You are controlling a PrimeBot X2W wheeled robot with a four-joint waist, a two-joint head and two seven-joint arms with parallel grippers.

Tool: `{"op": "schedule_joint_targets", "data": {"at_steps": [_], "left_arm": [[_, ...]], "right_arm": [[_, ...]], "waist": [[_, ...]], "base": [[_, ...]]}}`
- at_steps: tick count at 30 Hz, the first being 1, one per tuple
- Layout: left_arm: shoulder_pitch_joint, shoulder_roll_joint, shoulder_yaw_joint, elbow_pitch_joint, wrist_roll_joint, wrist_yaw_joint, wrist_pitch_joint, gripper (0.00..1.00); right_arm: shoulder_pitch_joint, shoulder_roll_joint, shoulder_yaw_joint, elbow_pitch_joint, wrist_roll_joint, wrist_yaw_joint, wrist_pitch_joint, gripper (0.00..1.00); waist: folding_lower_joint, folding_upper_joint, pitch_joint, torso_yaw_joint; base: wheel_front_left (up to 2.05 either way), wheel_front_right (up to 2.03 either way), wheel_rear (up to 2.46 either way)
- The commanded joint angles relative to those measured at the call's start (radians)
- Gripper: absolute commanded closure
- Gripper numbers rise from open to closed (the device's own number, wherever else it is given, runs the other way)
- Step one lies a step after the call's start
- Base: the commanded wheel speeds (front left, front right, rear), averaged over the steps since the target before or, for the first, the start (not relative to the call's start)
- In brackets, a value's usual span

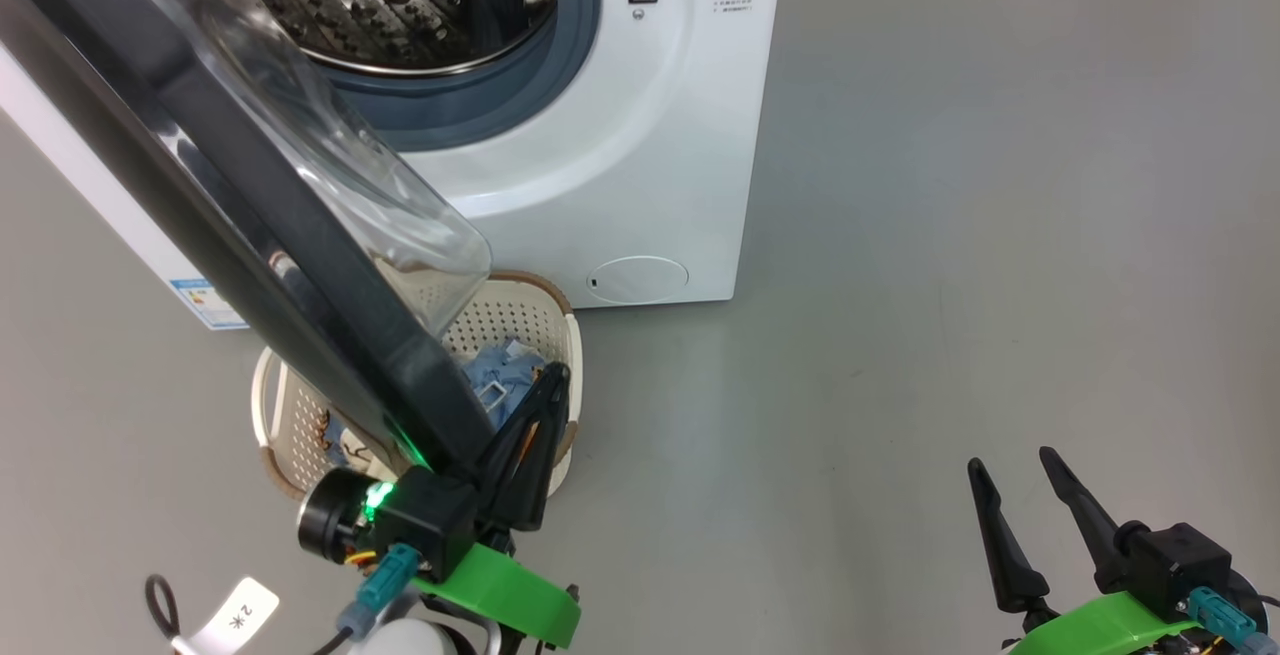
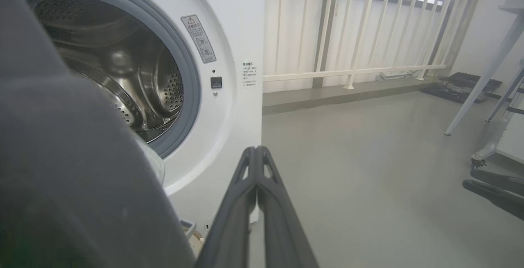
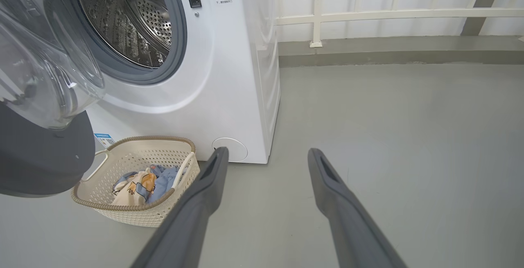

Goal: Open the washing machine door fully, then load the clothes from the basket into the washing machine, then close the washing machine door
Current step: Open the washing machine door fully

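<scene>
The washing machine [image 1: 620, 135] stands with its steel drum exposed. The washing machine door [image 1: 230, 195] is swung out towards me, its black rim and glass bowl hanging over the basket [image 1: 520, 320]. The door fills the left of the left wrist view [image 2: 61, 157] and shows at the left in the right wrist view [image 3: 41, 157]. The basket [image 3: 135, 215] sits on the floor before the machine and holds the clothes [image 3: 143, 182] [image 1: 500, 375]. My left gripper [image 1: 553, 375] [image 2: 256, 150] is shut on nothing, right beside the door's free edge. My right gripper [image 1: 1010, 460] [image 3: 268, 152] is open and holds nothing, low at the right.
Grey floor lies open to the right of the machine. A white railing [image 2: 348, 71] runs behind it. Table legs [image 2: 479, 92] and a caster stand at the far right. A cable with a white tag [image 1: 235, 615] lies by my base.
</scene>
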Motion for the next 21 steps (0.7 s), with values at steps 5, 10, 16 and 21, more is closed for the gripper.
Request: {"op": "schedule_joint_targets", "data": {"at_steps": [5, 10, 16, 21], "left_arm": [[-0.032, 0.004, 0.032, -0.012, -0.021, 0.016, -0.006, 1.00], [-0.030, 0.004, 0.036, 0.009, -0.028, 0.031, -0.006, 1.00], [-0.015, 0.004, 0.058, 0.026, -0.039, 0.056, -0.006, 1.00], [0.001, 0.004, 0.074, 0.033, -0.039, 0.067, -0.006, 1.00]], "right_arm": [[-0.037, -0.011, 0.025, -0.015, 0.015, 0.002, -0.013, 0.00], [-0.039, -0.008, 0.028, -0.004, 0.016, 0.002, -0.013, 0.00], [-0.036, -0.009, 0.031, 0.007, 0.021, 0.002, -0.013, 0.00], [-0.025, -0.008, 0.033, 0.007, 0.024, 0.002, -0.013, 0.00]], "waist": [[0.0000, -0.0001, 0.009, 0.015], [0.0000, -0.0001, -0.001, 0.032], [0.0000, -0.0001, -0.018, 0.046], [0.0000, -0.0001, -0.029, 0.061]], "base": [[0.00, 0.00, 0.00], [0.00, 0.00, 0.00], [0.00, 0.00, 0.00], [0.00, 0.00, 0.00]]}}
